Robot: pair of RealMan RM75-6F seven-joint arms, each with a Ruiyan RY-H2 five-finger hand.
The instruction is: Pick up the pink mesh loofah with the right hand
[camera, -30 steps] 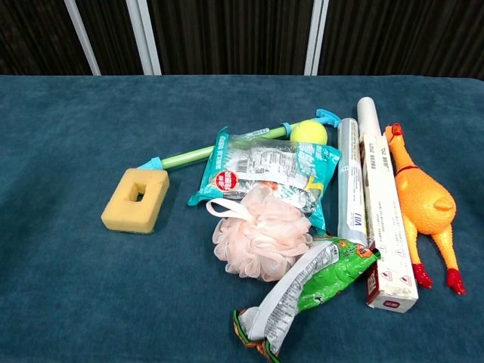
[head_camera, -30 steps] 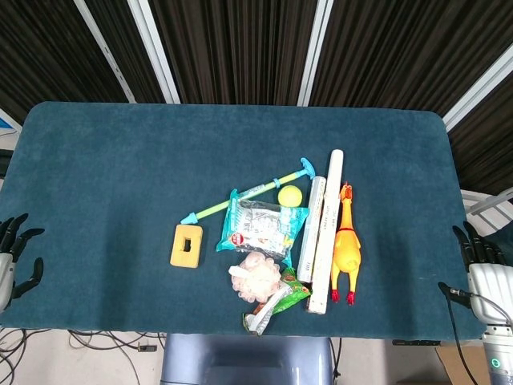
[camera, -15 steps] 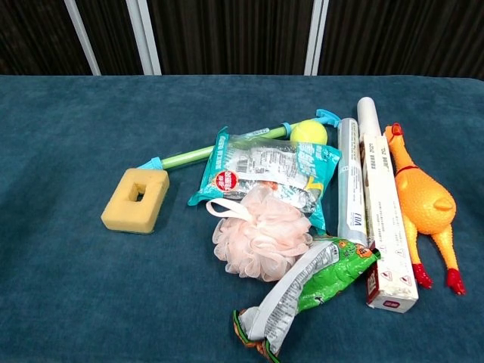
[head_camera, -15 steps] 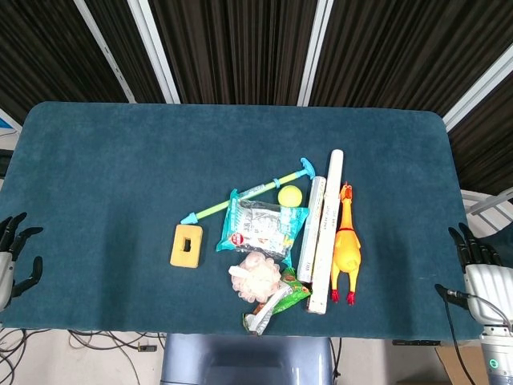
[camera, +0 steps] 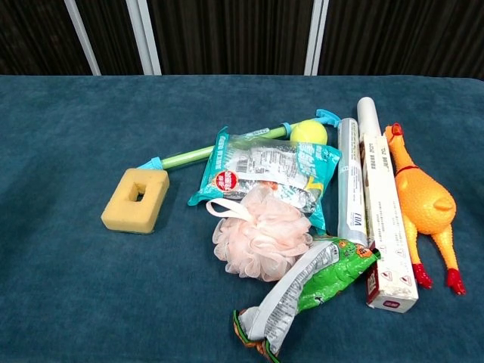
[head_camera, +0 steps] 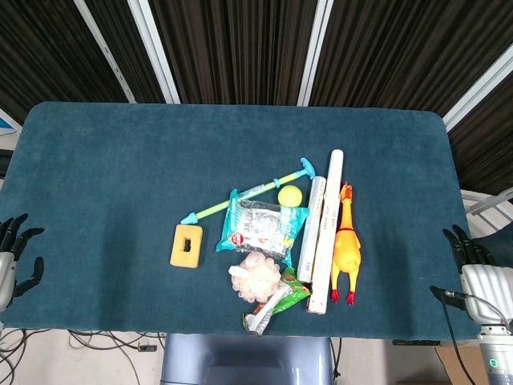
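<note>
The pink mesh loofah (head_camera: 258,275) (camera: 262,233) lies on the blue table, its white loop to the left, wedged between a teal snack bag and a green packet. My right hand (head_camera: 476,267) hovers off the table's right edge with fingers spread and nothing in them, far from the loofah. At the left edge my left hand (head_camera: 14,255) is also open and holds nothing. Neither hand shows in the chest view.
Around the loofah lie a teal snack bag (camera: 266,171), a green packet (camera: 310,284), a yellow sponge (camera: 137,200), a green-blue stick (camera: 219,150), a yellow ball (camera: 308,133), a silver roll (camera: 350,182), a long white box (camera: 382,205) and a rubber chicken (camera: 424,204).
My right hand has crept slightly inward toward the table's right edge. Everything on the table stays put, and the left hand has not moved.
</note>
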